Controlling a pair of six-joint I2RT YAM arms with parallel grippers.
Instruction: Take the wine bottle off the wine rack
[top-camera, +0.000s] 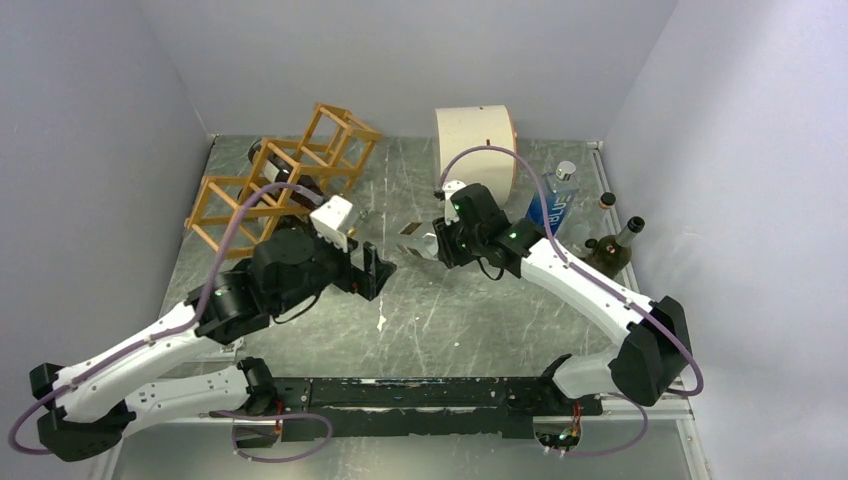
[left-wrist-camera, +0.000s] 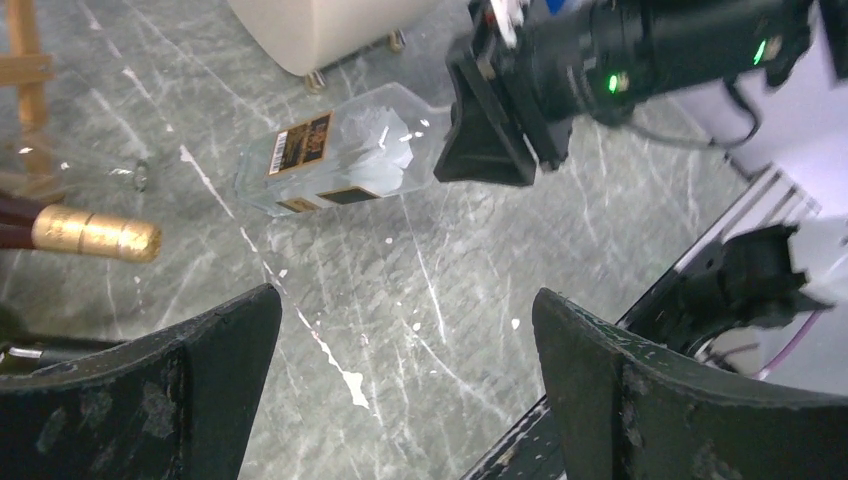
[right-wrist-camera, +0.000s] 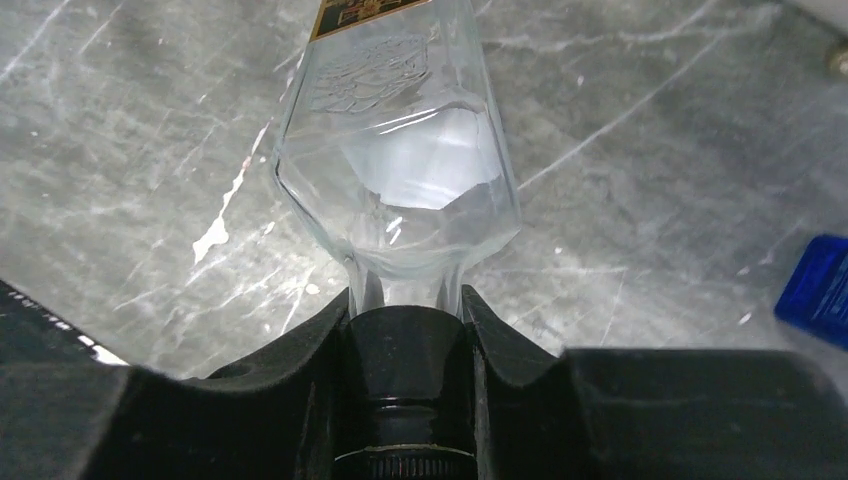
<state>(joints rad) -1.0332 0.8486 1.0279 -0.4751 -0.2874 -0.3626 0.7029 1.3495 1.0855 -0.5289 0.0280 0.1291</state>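
The orange-brown wine rack stands at the back left, and one of its sticks shows in the left wrist view. A dark wine bottle lies in it. Its gold foil neck points out toward the table's middle. My left gripper is open and empty, just right of the rack, with nothing between its fingers. My right gripper is shut on the black-capped neck of a clear glass bottle. That bottle hangs tilted, base down, low over the table centre.
A cream drum stands at the back centre. A blue bottle and a dark bottle stand along the right edge. The two grippers face each other closely at the table's middle.
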